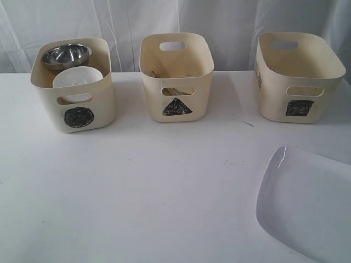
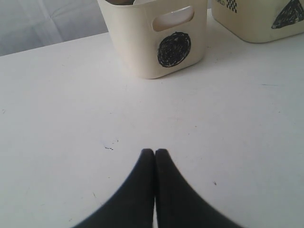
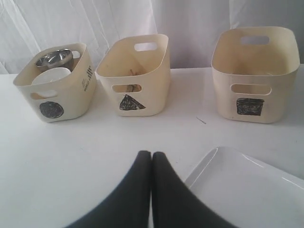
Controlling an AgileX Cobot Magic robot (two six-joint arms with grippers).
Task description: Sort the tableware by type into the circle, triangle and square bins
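Both grippers were closed, black fingers pressed together with nothing between them. The left gripper (image 2: pixel 155 151) pointed over bare white table (image 2: pixel 71 118). The right gripper (image 3: pixel 151 153) pointed over the table just beside a corner of the large white plate (image 3: pixel 247 190).

That plate lay flat on the table in front of the square bin (image 3: pixel 280 95), apart from it, and ran off the lower right edge of the exterior view.

Ahead of the left gripper stood the circle bin (image 2: pixel 137 52). It held the steel bowl (image 1: pixel 66 55) at the back and the small white bowl (image 1: pixel 77 76) in front of it.

The triangle bin (image 1: pixel 151 93) stood in the middle of the row. Brown wooden sticks (image 1: pixel 176 91), seemingly the chopsticks, showed through its front handle cut-out.

All three tubs stood apart from one another along the table's far side, before a white curtain (image 1: pixel 126 22).
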